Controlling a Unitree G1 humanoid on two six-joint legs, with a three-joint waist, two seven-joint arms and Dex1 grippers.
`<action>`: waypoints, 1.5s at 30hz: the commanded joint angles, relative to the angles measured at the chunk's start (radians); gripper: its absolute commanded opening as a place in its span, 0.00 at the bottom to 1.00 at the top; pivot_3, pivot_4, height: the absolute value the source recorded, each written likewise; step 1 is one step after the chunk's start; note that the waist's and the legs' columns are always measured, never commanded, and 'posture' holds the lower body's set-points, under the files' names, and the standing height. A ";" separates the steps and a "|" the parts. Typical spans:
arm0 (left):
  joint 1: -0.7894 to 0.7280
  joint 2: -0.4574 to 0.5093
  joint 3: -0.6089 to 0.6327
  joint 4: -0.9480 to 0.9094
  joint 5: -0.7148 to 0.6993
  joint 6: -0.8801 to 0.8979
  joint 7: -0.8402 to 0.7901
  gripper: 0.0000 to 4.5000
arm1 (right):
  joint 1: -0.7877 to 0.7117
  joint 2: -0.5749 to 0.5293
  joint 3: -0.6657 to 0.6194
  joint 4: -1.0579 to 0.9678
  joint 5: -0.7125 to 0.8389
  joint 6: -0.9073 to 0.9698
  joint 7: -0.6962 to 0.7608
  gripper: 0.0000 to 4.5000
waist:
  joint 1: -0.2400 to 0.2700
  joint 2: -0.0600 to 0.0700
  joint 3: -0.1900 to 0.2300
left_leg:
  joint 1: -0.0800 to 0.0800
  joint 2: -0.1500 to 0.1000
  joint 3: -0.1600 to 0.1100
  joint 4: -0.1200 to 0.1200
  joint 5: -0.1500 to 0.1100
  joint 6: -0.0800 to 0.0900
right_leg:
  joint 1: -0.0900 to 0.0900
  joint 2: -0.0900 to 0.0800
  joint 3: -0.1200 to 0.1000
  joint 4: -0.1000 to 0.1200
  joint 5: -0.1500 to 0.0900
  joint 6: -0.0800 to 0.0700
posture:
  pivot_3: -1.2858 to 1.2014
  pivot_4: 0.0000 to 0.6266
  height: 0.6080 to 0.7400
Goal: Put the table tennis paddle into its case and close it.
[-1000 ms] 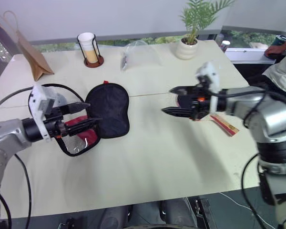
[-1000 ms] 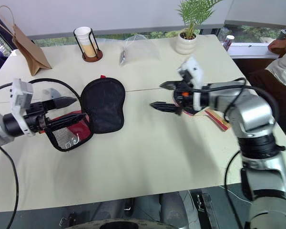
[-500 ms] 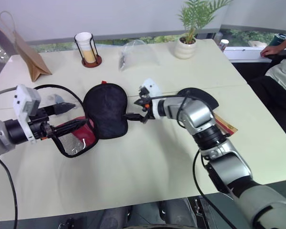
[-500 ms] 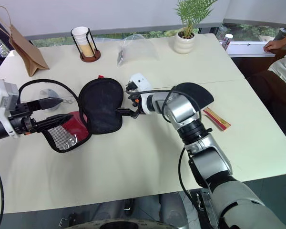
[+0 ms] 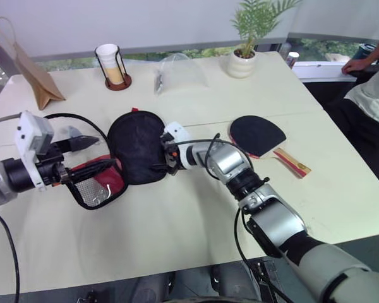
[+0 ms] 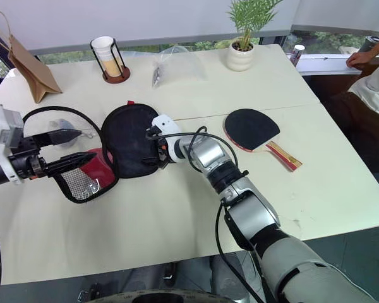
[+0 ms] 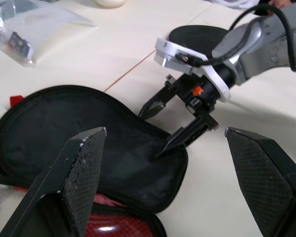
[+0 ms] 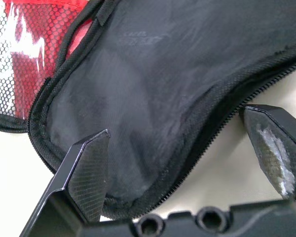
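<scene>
Black fabric case [image 6: 134, 140], unzipped; right gripper [image 7: 180, 120] wide at its flap edge, left gripper [image 6: 66, 148] wide. Risk: soft flap slipping, red-rimmed paddle [image 6: 251, 128] unpacked.

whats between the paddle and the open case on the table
In the left eye view, the right gripper and its forearm cross that stretch; bare table lies beneath, between table tennis paddle and case.
</scene>
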 commanded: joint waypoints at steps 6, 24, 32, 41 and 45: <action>0.026 -0.005 0.048 -0.054 -0.018 -0.003 0.027 0.89 | 0.000 0.043 0.027 0.076 -0.090 -0.052 -0.010 0.48 | -0.007 0.000 0.000 | 0.001 0.000 0.000 0.000 0.000 0.000 | 0.000 0.000 0.000 0.003 -0.001 -0.002 | 0.52 0.24 1.00; 0.033 -0.025 -0.001 -0.053 -0.009 -0.032 0.034 0.89 | 0.240 -0.344 -0.048 -0.580 0.014 0.277 0.208 0.01 | 0.031 0.000 -0.001 | 0.001 -0.002 -0.002 0.002 0.000 0.000 | 0.002 -0.001 -0.002 0.003 -0.004 -0.005 | 0.52 0.24 1.00; -0.034 -0.025 -0.085 -0.004 0.022 -0.059 0.008 0.89 | 0.292 -0.546 -0.097 -0.678 0.066 0.275 0.261 0.01 | 0.022 0.000 0.000 | 0.001 0.001 0.000 0.002 0.000 0.000 | 0.001 0.000 -0.002 0.003 -0.004 -0.005 | 0.52 0.24 1.00; -0.057 -0.031 -0.119 0.015 0.035 -0.076 -0.010 0.89 | 0.321 -0.646 -0.171 -0.624 0.080 0.238 0.238 0.01 | 0.031 -0.001 0.000 | 0.000 0.000 0.000 0.002 0.000 0.000 | 0.002 -0.001 -0.002 -0.001 -0.004 -0.005 | 0.52 0.24 1.00; -0.056 -0.033 -0.121 0.013 0.035 -0.077 -0.011 0.89 | 0.352 -0.670 -0.177 -0.635 0.086 0.232 0.238 0.01 | 0.029 -0.001 0.000 | -0.001 0.000 0.000 0.002 0.000 0.000 | 0.003 -0.001 -0.001 -0.002 -0.004 -0.005 | 0.52 0.24 1.00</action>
